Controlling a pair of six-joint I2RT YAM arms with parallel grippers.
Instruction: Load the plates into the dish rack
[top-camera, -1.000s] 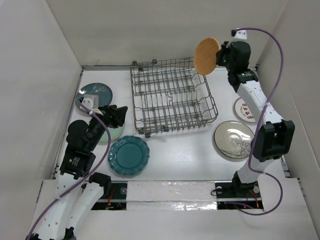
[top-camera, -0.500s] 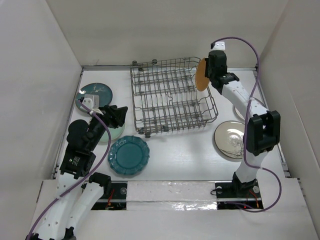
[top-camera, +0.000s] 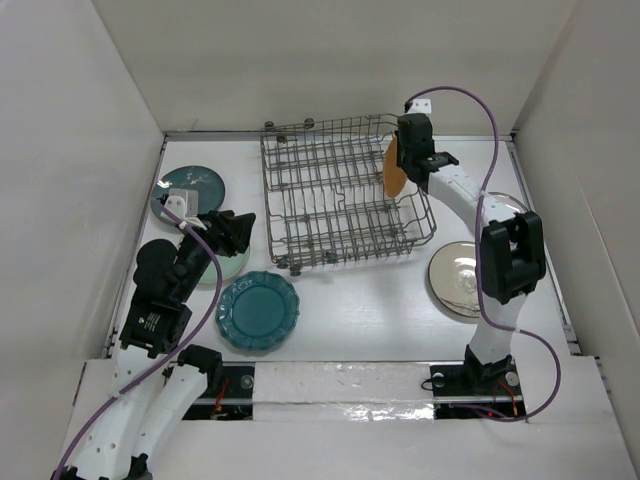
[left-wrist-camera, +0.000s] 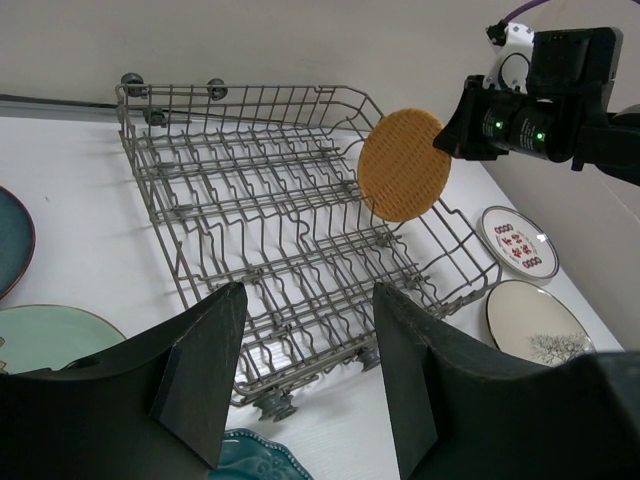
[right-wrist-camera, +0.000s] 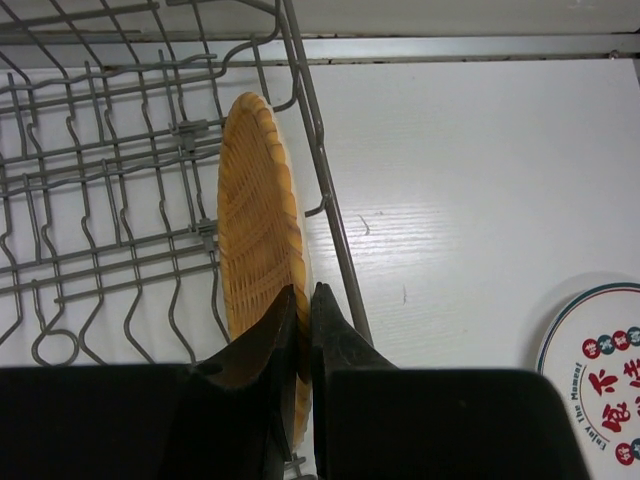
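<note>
My right gripper (top-camera: 400, 165) is shut on the rim of the orange-brown plate (right-wrist-camera: 255, 230) and holds it upright, edge-on, inside the right end of the grey wire dish rack (top-camera: 340, 195). The plate also shows in the left wrist view (left-wrist-camera: 404, 163). My left gripper (left-wrist-camera: 305, 300) is open and empty, left of the rack, above the pale mint plate (left-wrist-camera: 50, 335). The scalloped teal plate (top-camera: 258, 310) lies in front of the rack. The dark teal plate (top-camera: 195, 183) lies at the left. The cream branch plate (top-camera: 455, 278) and the red-patterned plate (right-wrist-camera: 600, 350) lie at the right.
White walls close in the table on the left, back and right. The right arm (top-camera: 470, 200) arches over the rack's right side and partly hides the red-patterned plate in the top view.
My right gripper has carried the orange-brown plate from above the rack's far right corner down and left into the rack's right end, turning it edge-on. The left arm has not moved.
</note>
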